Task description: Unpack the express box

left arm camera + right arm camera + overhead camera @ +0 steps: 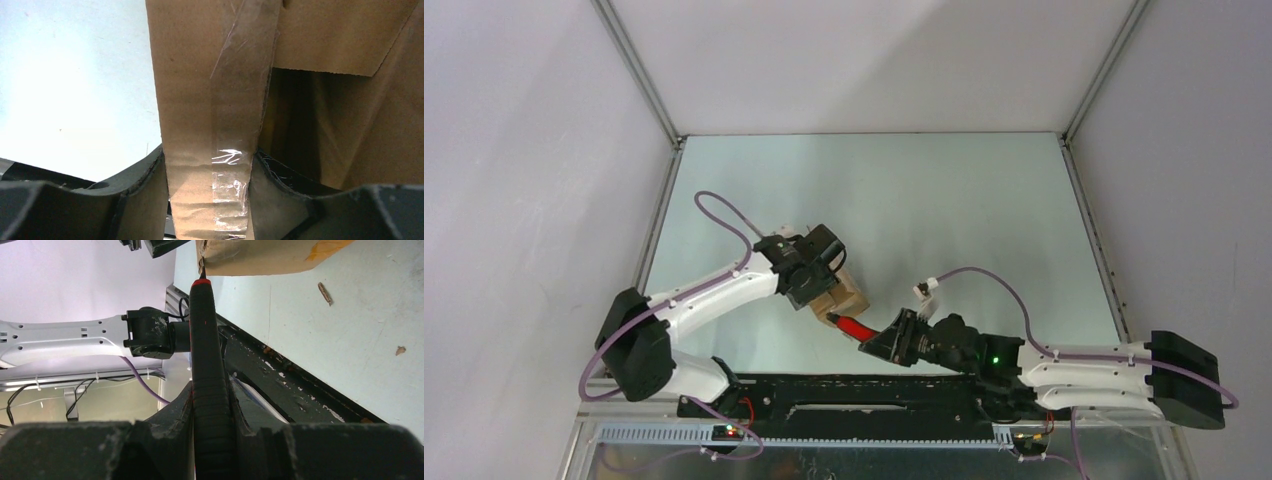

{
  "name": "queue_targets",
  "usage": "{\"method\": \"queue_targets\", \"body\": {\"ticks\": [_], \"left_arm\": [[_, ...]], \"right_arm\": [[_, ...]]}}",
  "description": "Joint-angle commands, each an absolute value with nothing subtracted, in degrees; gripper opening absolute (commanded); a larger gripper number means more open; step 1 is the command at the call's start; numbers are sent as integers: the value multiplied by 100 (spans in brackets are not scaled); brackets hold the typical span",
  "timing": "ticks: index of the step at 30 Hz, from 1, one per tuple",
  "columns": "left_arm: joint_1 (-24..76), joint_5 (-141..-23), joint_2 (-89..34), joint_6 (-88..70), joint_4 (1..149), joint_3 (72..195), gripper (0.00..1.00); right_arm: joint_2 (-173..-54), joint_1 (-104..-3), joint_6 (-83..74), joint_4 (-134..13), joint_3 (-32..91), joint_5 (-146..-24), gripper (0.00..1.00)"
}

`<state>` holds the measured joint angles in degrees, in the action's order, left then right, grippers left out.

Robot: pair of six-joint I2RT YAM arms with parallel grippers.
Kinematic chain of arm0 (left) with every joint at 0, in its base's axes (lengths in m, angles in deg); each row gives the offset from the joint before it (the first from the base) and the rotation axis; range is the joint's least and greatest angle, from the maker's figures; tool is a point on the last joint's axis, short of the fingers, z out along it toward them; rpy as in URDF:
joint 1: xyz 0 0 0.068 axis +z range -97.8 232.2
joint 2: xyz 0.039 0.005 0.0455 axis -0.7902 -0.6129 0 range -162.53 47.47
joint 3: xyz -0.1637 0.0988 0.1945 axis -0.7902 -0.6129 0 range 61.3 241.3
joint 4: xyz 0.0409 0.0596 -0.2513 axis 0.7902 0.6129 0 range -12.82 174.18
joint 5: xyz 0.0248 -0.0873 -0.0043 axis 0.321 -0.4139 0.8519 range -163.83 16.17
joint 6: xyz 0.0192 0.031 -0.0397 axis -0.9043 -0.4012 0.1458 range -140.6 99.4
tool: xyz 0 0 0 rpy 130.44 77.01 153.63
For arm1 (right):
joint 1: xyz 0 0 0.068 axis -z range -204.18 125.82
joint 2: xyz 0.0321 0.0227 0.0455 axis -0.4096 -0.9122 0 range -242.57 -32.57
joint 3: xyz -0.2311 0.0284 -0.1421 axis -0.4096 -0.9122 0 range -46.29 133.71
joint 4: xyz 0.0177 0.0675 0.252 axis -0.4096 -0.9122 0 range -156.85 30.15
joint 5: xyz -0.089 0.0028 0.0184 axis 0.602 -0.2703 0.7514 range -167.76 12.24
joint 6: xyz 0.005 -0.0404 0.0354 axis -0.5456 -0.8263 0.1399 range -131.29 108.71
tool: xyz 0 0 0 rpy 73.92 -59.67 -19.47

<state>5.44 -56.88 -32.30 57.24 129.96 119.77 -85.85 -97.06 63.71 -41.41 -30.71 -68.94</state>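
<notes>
"While the left claw point(210, 200) is clamped on that taped flap point(207, 115), where does the express box point(841, 298) actually sit?" asks the first observer.

"Left of the desk's point(964, 210) middle, toward the near edge, right under the left claw and between the two arms," the second replies. "It looks to rest on the desk, though no view shows its underside clearly."

"Why pinch a flap and not the body?"

"Probably to pin the carton so it cannot slide when pushed from the side, and to hold the flap upright. The left wrist view shows the flap standing between the fingers point(135, 190), clear tape point(235, 120) running along it, and a dark opening just to its right."

"And the right claw point(212, 440)?"

"Closed tight on the utility knife point(206, 350), gripping the black ribbed handle so that the dark tip points away from the arm. The tip meets the box's near corner, touching it or all but."

"So it holds the knife low and nearly level?"

"Yes, which suits slicing along a seam rather than stabbing down. The judgement is that cutting is under way and nothing has been taken out. The risk is the blade skating off the cardboard, or the box twisting under the left claw's hold."
</notes>
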Motion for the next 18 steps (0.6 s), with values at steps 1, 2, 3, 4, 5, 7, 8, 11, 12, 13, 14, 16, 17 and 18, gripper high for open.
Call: {"method": "queue_targets", "body": {"ticks": [1, 2, 3, 4, 5, 7, 8, 11, 12, 13, 14, 16, 17, 18], "left_arm": [[72, -6329, -2954, 6050, 14405, 12242, 0], [77, -6263, -2930, 6067, 14463, 12246, 0], [73, -6203, -2914, 6103, 14528, 12247, 0], [78, -6167, -2883, 6130, 14556, 12224, 0], [77, -6122, -2854, 6163, 14593, 12194, 0], [72, -6033, -2825, 6194, 14649, 12152, 0], [76, -5951, -2827, 6201, 14707, 12169, 0], [85, -5685, -2848, 6213, 14931, 12287, 0], [83, -5636, -2864, 6222, 14975, 12317, 0], [87, -5591, -2877, 6229, 15018, 12343, 0], [87, -5577, -2887, 6243, 15050, 12359, 0], [87, -5603, -2899, 6269, 15040, 12342, 0], [95, -5590, -2904, 6298, 15040, 12350, 0], [106, -5605, -2920, 6327, 15036, 12359, 0]], "right_arm": [[-8707, -9451, 6442, -4712, -2794, -4925, 0], [-8664, -9446, 6478, -4817, -2800, -4904, 0], [-8629, -9430, 6484, -4888, -2806, -4899, 0], [-8599, -9393, 6479, -4939, -2821, -4928, 0], [-8562, -9344, 6511, -4958, -2866, -4988, 0], [-8496, -9196, 6542, -4895, -2980, -5187, 0], [-8473, -9111, 6577, -4899, -3008, -5309, 0], [-8398, -8847, 6563, -5003, -3028, -5586, 0], [-8372, -8734, 6560, -5049, -3027, -5727, 0], [-8346, -8609, 6556, -5087, -3027, -5835, 0], [-8316, -8472, 6541, -5107, -3026, -5920, 0], [-8304, -8325, 6487, -5134, -3002, -6054, 0], [-8321, -8303, 6480, -5140, -2976, -6088, 0], [-8338, -8305, 6482, -5111, -2967, -6090, 0]]}}
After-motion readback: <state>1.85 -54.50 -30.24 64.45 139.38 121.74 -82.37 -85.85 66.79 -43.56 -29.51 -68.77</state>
